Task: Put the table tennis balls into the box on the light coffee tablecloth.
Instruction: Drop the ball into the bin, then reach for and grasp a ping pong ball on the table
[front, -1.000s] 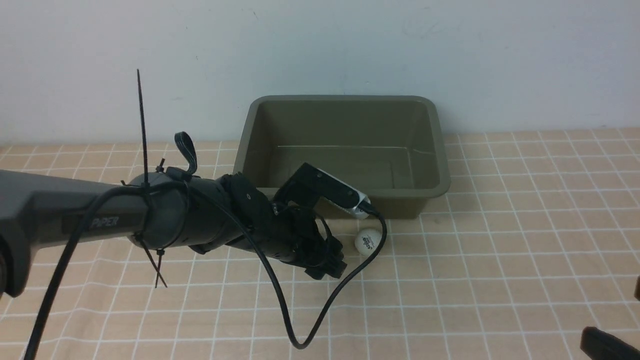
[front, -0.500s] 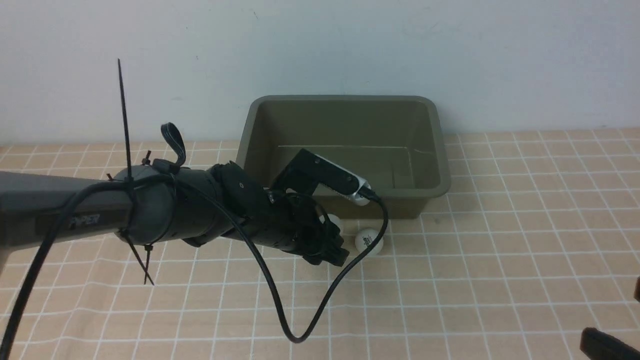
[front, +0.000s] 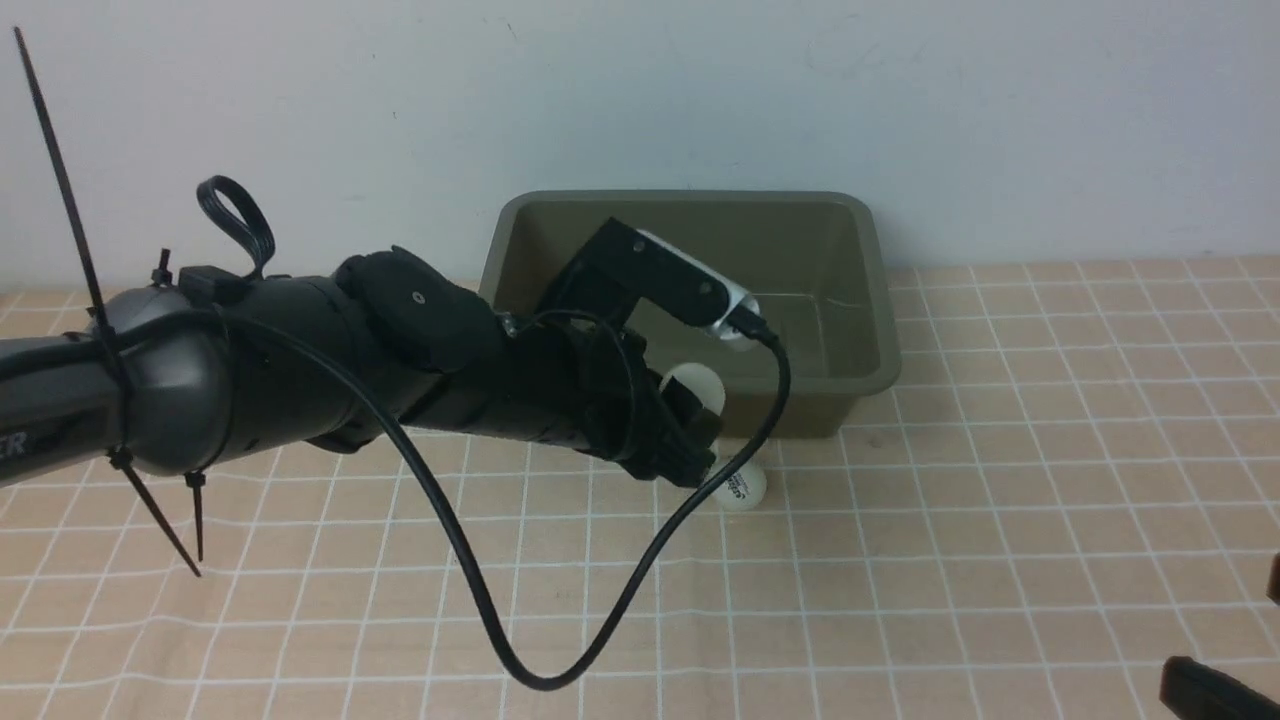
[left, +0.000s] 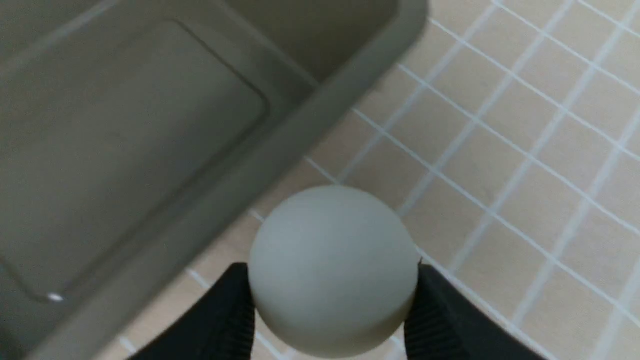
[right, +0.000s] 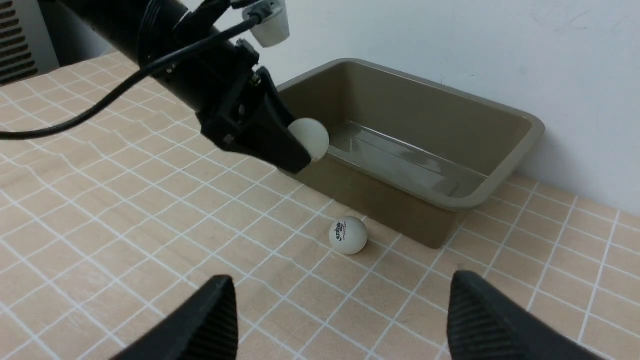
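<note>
Pinches the plain ball (left: 334, 270) in the left gripper (left: 332, 280), with one black ribbed finger (left: 227, 315) pressed to each side and the pincer narrowed to the ball's width. Holds that ball off the light coffee tablecloth (front: 1000, 500), just outside the near rim of the box (front: 690, 250) and roughly level with it. Sits at about 11 o'clock from the printed ball (front: 742, 485) in the front view, close to it but higher.

Rests the printed ball on the cloth at the box's 6 o'clock, just beside the near wall, with its dark lettering facing the robot; cannot tell whether ball and wall touch.

Stands the olive-green box at the cloth's 12 o'clock, upright, with its far side near the pale wall.

Spreads the right gripper (right: 340, 280) wide with nothing between its fingers, high over the cloth toward 5 o'clock in the front view, well apart from both balls.
</note>
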